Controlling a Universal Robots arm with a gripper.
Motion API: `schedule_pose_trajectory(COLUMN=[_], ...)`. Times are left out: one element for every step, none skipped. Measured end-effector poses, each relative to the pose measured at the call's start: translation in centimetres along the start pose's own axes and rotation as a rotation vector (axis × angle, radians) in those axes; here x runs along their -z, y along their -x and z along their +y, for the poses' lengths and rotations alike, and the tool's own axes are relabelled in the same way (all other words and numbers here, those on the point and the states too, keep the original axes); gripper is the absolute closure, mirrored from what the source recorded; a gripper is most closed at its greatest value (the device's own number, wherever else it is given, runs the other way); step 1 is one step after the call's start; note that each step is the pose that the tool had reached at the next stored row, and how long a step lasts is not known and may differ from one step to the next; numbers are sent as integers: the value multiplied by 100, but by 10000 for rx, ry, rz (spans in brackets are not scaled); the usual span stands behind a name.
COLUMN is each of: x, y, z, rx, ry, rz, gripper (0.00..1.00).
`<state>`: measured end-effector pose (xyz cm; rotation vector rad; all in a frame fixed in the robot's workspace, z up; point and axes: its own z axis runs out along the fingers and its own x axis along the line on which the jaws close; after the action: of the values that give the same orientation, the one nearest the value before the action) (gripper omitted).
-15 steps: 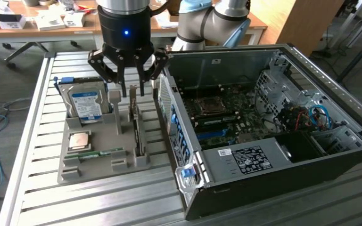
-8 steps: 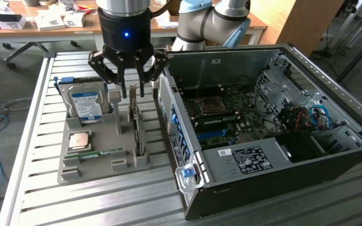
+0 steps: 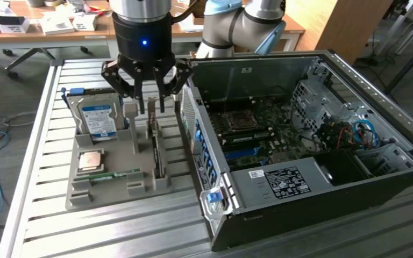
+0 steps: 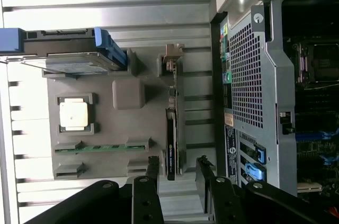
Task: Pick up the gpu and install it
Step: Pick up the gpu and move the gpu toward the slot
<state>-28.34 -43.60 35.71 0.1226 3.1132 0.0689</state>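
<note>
Overhead, pincer (image 3: 151, 107) part open and empty, just above the gpu (image 3: 157, 153).

Room's bright and even, table (image 4: 106, 1) glares almost white in the wrist view, inside of the computer case (image 3: 249, 75) is pretty dim.

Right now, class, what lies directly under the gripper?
The gpu, standing on edge in a slot of the grey tray, beneath the open gripper. Its lower edge is covered by the slot walls.
</note>
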Motion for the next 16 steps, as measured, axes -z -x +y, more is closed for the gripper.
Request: schedule_pose_trajectory(x=[-9, -16, -24, -31, -37, -44, -52, -58, -65, -71, -77, -83, -91, -100, -108, -117], y=[0, 0, 0, -1, -1, -1, -1, -1, -1, -1, -2, -2, -2, -2, -3, -3], z=[0, -1, -1, -1, -2, -2, -2, -3, -3, -3, -3, -4, -4, -5, -5, -5], rx=[0, 0, 0, 0, 0, 0, 0, 0, 0, 0, 0, 0, 0, 0, 0, 0], ry=[0, -1, -1, 0, 0, -1, 0, -1, -1, -1, -1, -1, -1, -1, -1, -1], rz=[1, 1, 1, 0, 0, 1, 0, 1, 1, 1, 1, 1, 1, 1, 1, 1], gripper=[59, 59, 59, 59, 59, 59, 59, 59, 59, 59, 59, 59, 59, 59, 59, 59])
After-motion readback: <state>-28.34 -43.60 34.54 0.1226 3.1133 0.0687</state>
